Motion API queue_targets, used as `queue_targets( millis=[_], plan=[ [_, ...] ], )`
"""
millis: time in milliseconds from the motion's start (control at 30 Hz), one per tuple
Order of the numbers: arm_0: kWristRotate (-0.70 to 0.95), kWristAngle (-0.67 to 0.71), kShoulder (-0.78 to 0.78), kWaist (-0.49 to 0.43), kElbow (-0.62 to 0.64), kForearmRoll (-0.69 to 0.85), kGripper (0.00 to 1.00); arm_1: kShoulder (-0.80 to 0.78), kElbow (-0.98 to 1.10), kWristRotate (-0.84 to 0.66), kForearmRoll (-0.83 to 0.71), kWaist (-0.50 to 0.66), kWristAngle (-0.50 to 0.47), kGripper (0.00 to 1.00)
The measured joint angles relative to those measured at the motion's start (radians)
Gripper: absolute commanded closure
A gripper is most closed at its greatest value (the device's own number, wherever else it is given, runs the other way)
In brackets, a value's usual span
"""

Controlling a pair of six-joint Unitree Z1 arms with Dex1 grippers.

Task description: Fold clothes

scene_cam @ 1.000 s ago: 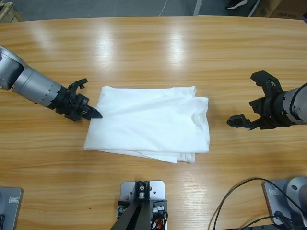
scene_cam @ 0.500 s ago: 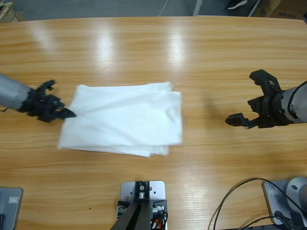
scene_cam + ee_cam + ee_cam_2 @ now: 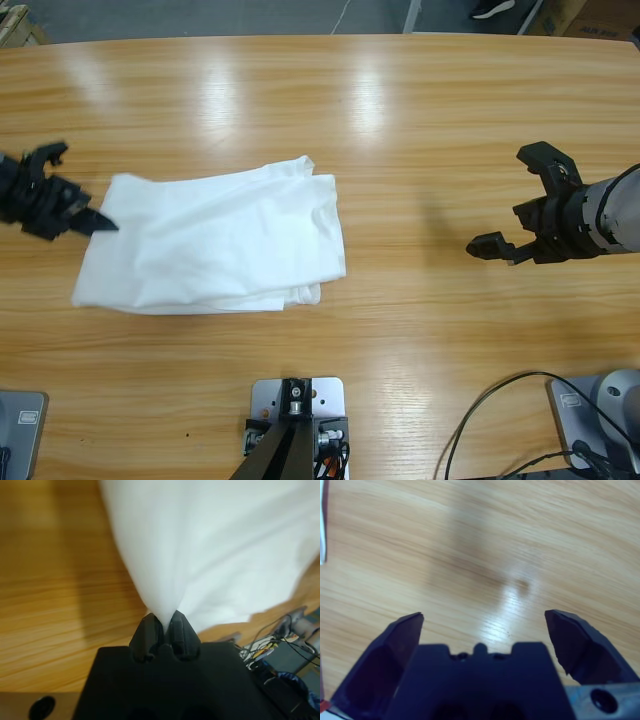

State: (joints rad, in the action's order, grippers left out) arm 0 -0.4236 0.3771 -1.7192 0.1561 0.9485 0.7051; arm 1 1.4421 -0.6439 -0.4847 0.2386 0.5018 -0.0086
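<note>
The clothes, a folded white T-shirt, lie on the left half of the wooden table. My left gripper is at the shirt's left edge, shut on a pinch of the white cloth, which fans out from its jaws in the left wrist view. Over at the table's right side my right gripper is open, well apart from the shirt, with only bare wood between its jaws. The shirt's lettering and label are hidden in the folds.
The table's far edge runs along the top of the high view. Cables lie at the near right corner. Bare wood separates the shirt from the right gripper.
The left gripper has pulled back to the left, dragging the folded shirt with it across the table. The right gripper has stayed almost still and open.
</note>
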Motion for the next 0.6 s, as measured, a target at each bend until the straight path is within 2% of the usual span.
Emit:
queue_targets(
  millis=[300,600],
  plan=[
    [-0.118,-0.003,-0.027,0.259,0.278,0.091,1.0,0.009,0.0,0.0,-0.012,0.0,0.0,0.018],
    [-0.161,-0.004,-0.208,0.467,0.654,0.234,1.0,0.051,0.0,0.0,-0.042,0.0,0.0,0.018]
  ],
)
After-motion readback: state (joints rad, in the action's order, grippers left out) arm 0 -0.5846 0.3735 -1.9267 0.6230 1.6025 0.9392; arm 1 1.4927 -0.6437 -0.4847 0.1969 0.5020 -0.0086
